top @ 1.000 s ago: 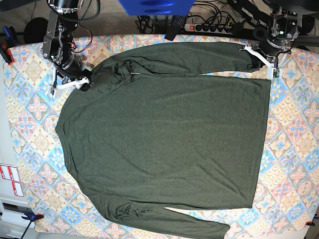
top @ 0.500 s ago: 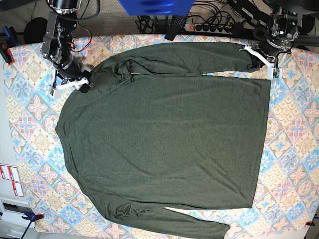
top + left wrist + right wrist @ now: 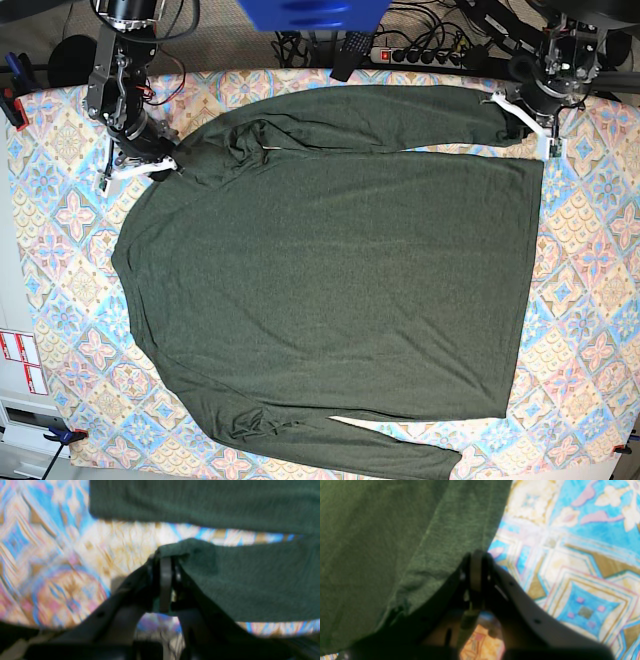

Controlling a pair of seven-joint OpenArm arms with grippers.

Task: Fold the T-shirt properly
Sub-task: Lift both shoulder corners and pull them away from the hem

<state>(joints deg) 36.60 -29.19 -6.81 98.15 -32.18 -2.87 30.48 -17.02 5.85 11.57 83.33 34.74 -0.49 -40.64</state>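
Note:
The dark olive-green T-shirt (image 3: pixel 330 280) lies spread flat on the patterned tablecloth (image 3: pixel 585 290), with its long sleeves along the far and near edges. My left gripper (image 3: pixel 522 115) is at the far right, shut on the end of the far sleeve. In the left wrist view, the jaws (image 3: pixel 165 560) pinch the cuff (image 3: pixel 250 585). My right gripper (image 3: pixel 168 165) is at the far left by the shirt's shoulder. In the right wrist view it (image 3: pixel 477 555) is shut at the fabric edge (image 3: pixel 460 537).
A blue object (image 3: pixel 312 12), a power strip (image 3: pixel 420 55) and cables lie beyond the table's far edge. A clamp (image 3: pixel 12 105) and labels (image 3: pixel 20 362) sit at the left edge. Bare cloth borders the shirt on the left and right.
My right gripper has shifted slightly up and left at the shirt's shoulder. My left gripper and the rest of the shirt have hardly moved.

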